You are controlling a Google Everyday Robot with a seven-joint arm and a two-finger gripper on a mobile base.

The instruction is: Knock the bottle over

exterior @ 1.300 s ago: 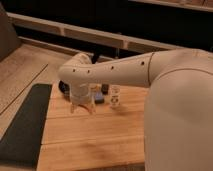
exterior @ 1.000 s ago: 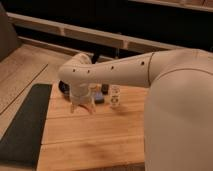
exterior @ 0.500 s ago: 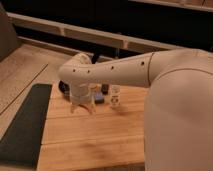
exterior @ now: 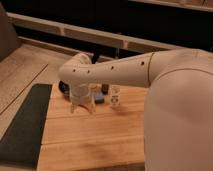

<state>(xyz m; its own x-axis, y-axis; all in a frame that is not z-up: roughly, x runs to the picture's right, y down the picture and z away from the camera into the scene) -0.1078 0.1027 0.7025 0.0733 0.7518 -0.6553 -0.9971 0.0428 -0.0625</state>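
The bottle (exterior: 115,96) is small, slim and whitish with a dark mark on its label. It stands upright on the wooden tabletop (exterior: 95,135), just below my white forearm. My gripper (exterior: 83,106) points down at the table to the left of the bottle, about a hand's width away and not touching it. Its two fingers stand apart with nothing between them, tips well above the wood.
A dark bluish object (exterior: 99,96) lies between gripper and bottle. A dark round bowl (exterior: 63,88) shows partly behind the wrist. A dark mat (exterior: 24,125) covers the table's left edge. My large white arm (exterior: 180,110) fills the right side. Dark shelving runs behind.
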